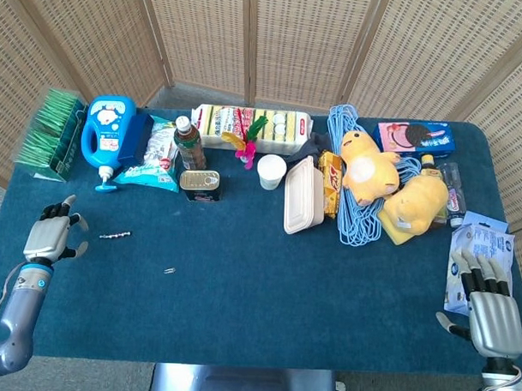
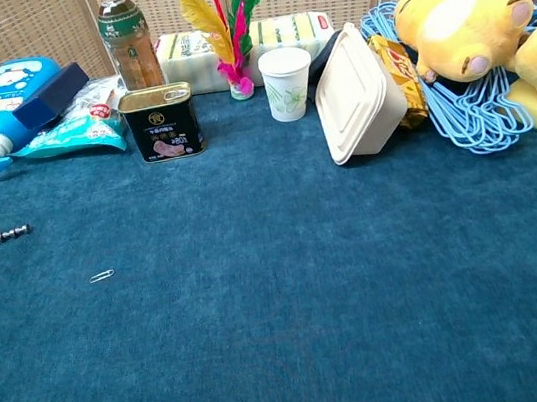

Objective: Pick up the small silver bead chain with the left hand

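The small silver bead chain [image 1: 115,236] lies straight on the blue felt-like table cover [image 1: 240,298] at the left, just right of the empty left hand [image 1: 51,238], whose fingers are spread apart. A small metal paperclip [image 1: 169,269] lies nearer, apart from the chain. The right hand [image 1: 490,308] hovers at the near right edge, fingers extended and holding nothing. The black rectangular tin's [image 2: 162,122] label is too small to read. Woven rattan screens [image 1: 275,41] stand behind.
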